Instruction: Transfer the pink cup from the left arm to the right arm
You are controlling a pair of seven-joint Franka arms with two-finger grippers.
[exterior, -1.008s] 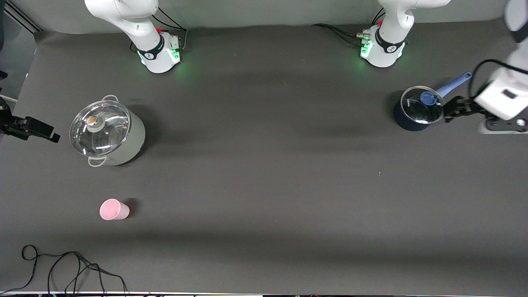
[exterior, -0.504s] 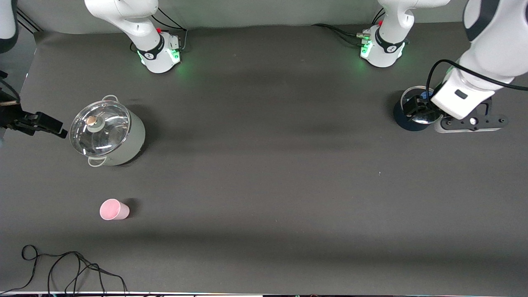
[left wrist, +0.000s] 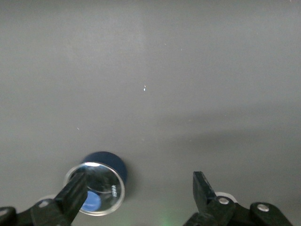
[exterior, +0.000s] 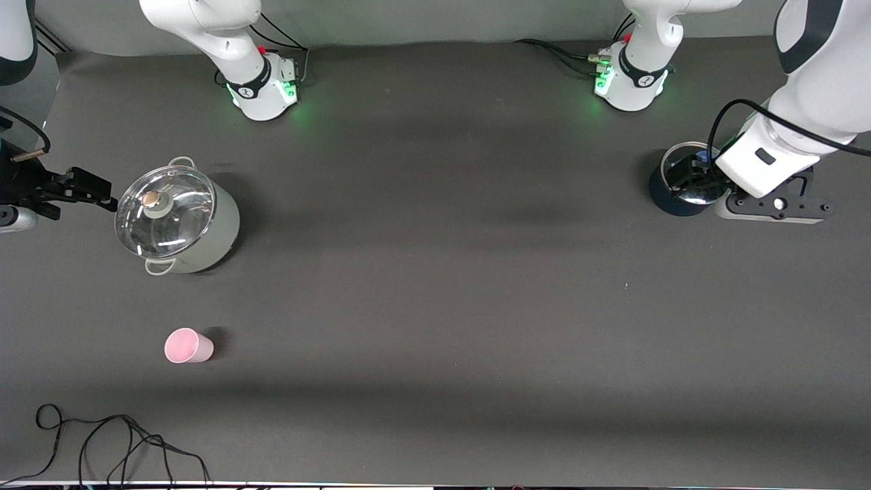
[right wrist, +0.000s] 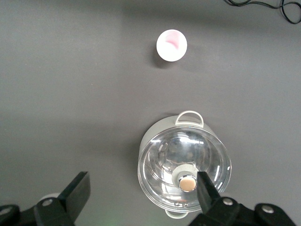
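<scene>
A dark bench (exterior: 435, 286) fills my front view, the two arm bases along its top edge. The biggest thing on it is a pale steel pot (exterior: 178, 218) with a glass lid, at the right arm's end; a small blue saucepan (exterior: 674, 194), also lidded in glass, stands at the left arm's end. A loose black cable (exterior: 102, 442) lies coiled at the bench edge nearest the front camera. Smallest is the pink cup (exterior: 187, 346), upright on the bench at the right arm's end, nearer the front camera than the steel pot and well apart from it.

My right hand (exterior: 95, 190) hangs in the air just beside the steel pot's rim; its wrist camera shows the fingers (right wrist: 80, 190) spread wide with nothing between them, the pot lid and the pink cup (right wrist: 171, 45) both below. My left hand (exterior: 687, 178) hangs over the blue saucepan, its fingers (left wrist: 75, 195) also spread wide and holding nothing.

I judge that neither hand has the cup, so no handover is under way at this instant. The cup standing free at the right arm's end fits a stage with the pickup still ahead, and equally one in which the cup has been passed across and set down; I cannot tell which from here. If a pickup is due, it calls for wide fingers lowered around the cup's wall without tipping so light a thing.
</scene>
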